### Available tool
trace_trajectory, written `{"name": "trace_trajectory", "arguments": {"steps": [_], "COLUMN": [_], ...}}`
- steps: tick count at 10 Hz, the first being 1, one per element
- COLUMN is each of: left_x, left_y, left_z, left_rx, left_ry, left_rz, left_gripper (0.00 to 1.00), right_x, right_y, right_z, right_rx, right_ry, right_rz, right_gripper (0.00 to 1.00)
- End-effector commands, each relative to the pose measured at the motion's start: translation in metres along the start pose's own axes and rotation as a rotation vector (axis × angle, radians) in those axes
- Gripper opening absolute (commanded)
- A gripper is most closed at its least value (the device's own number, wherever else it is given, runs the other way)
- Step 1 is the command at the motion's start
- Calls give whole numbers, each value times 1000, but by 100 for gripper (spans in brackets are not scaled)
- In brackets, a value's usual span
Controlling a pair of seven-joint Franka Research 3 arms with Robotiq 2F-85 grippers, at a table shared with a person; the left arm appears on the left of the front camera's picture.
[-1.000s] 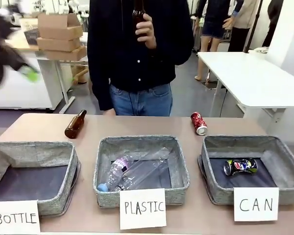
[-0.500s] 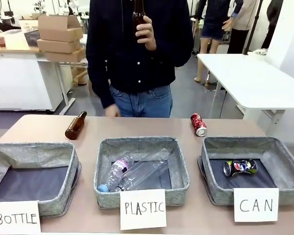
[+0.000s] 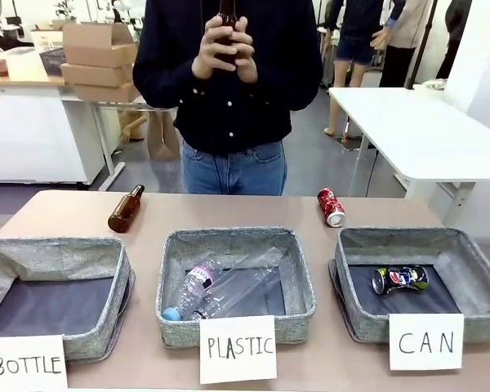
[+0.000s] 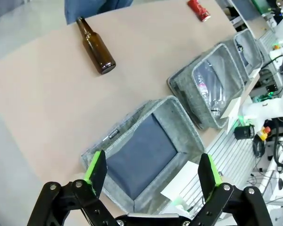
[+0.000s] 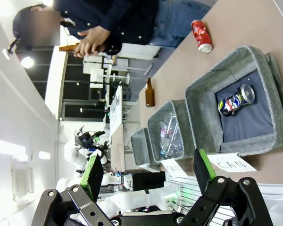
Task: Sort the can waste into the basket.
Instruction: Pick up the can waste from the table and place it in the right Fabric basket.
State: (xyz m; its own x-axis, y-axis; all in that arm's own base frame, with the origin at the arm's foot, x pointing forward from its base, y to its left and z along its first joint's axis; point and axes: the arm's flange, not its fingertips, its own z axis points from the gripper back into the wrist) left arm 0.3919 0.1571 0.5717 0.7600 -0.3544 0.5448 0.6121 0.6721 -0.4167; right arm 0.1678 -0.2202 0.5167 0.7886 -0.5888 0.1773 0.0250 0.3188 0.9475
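The red can (image 3: 331, 206) lay on its side on the bare tabletop near the far edge, just beyond the basket (image 3: 477, 273). The blue can (image 3: 400, 278) already rested on that basket's dark floor. Both grippers stood with jaws wide apart and empty: the left gripper (image 4: 152, 165) over an empty basket (image 4: 185, 128), the right gripper (image 5: 148, 162) well above the can side.

The likeliest slip was a roll. The red can was a smooth cylinder, so a pad touching it off-centre could send it toward the table's edge, where the person stood. Its thin metal might also crumple and squirt out of a hard squeeze. The basket's woven fabric walls looked soft and slightly slumped — a low carry could snag the rim and drag it.
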Motion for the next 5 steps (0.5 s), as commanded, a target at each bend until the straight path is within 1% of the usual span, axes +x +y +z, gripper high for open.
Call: {"name": "trace_trajectory", "arguments": {"steps": [1, 5], "left_x": [-4, -4], "left_y": [1, 1], "left_z": [-1, -1], "left_rx": [19, 19], "left_ry": [8, 8], "left_rz": [-4, -4], "left_gripper": [100, 100], "right_x": [1, 1], "right_y": [2, 2], "right_z": [-1, -1], "right_rx": [18, 18], "right_ry": [-9, -9], "right_rz": [5, 5], "right_gripper": [100, 100]}}
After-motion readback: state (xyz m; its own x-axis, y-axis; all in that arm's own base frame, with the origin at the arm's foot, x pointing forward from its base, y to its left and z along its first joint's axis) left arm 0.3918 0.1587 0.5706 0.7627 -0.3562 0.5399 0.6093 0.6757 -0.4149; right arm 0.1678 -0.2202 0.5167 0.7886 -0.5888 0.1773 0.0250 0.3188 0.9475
